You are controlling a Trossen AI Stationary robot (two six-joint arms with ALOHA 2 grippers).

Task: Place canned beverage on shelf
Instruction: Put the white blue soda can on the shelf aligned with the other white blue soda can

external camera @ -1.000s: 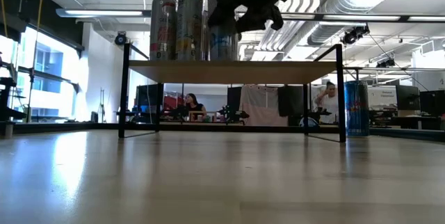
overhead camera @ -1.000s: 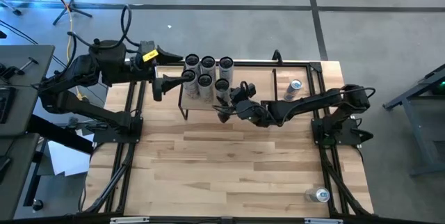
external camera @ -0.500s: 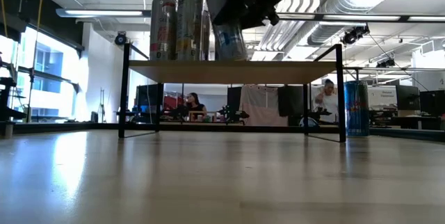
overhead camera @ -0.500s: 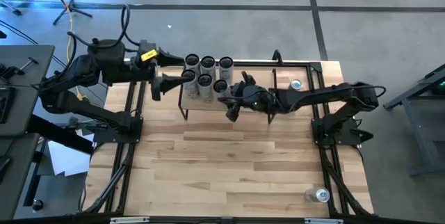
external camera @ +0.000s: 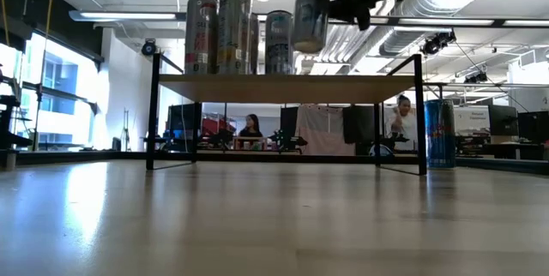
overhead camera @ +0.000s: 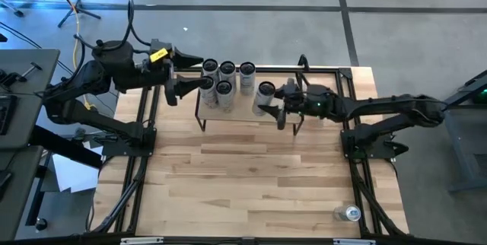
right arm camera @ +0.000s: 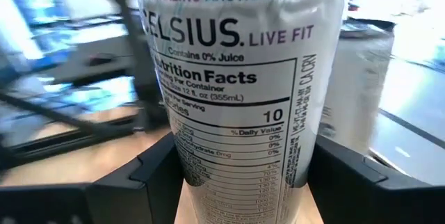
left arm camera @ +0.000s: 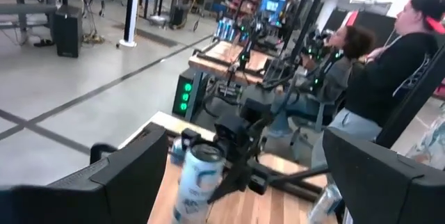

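The right pincer [overhead camera: 272, 106] is gripping a can [overhead camera: 264, 93] by its side, its two fingers [right arm camera: 149, 175] pressing against the can's label (the wrist camera is filling with the nutrition panel). The can is hanging upright in that grip, raised clear above the shelf [external camera: 287, 87] top, as the low view is showing its base well off the wood. Seen from above, pincer and can are sitting over the shelf's middle part, with the right arm reaching in from the desk [overhead camera: 251, 184] side where its base is standing. Just beyond the held can, away from the right arm, five more cans [overhead camera: 224, 79] are standing grouped on the shelf, the nearest one just beside the held can but not touching it. The left pincer [overhead camera: 185, 74] is waiting at the far end of that group, its fingers spread wide and holding nothing, pointing along the shelf toward the right pincer. Behind the right pincer, near its arm, a single can [overhead camera: 324, 93] is standing on the desk, and another [overhead camera: 351, 214] is standing well apart at the desk's near corner. In the room beyond, a seated person [external camera: 251, 127] and a standing one [external camera: 401, 117] are showing under the shelf.
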